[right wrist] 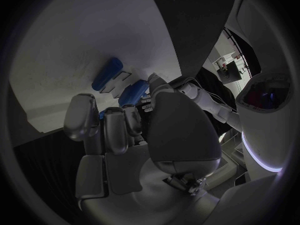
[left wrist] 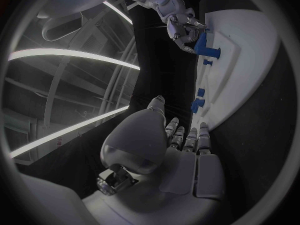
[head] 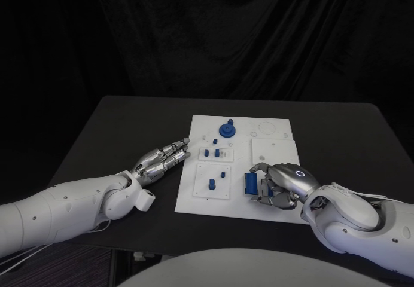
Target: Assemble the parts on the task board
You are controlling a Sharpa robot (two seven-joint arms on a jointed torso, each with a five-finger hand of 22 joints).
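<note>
blue plastic block [head: 251, 183], lower centre: grasped by right hand [head: 283, 184] over white task board [head: 274, 209]. left hand [head: 160, 160], centre left: released, fingers extended over black table [head: 129, 131].

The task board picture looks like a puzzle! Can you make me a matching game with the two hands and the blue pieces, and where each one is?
Things:
1. left hand
2. right hand
3. round blue part
4. task board

Places or states:
A. stands at the far end of the board
B. white plate in the middle of the black table
C. hovers over the table beside the board, holding nothing
D. holds a blue part at the board's near end

Pairs: 1-C, 2-D, 3-A, 4-B
</note>
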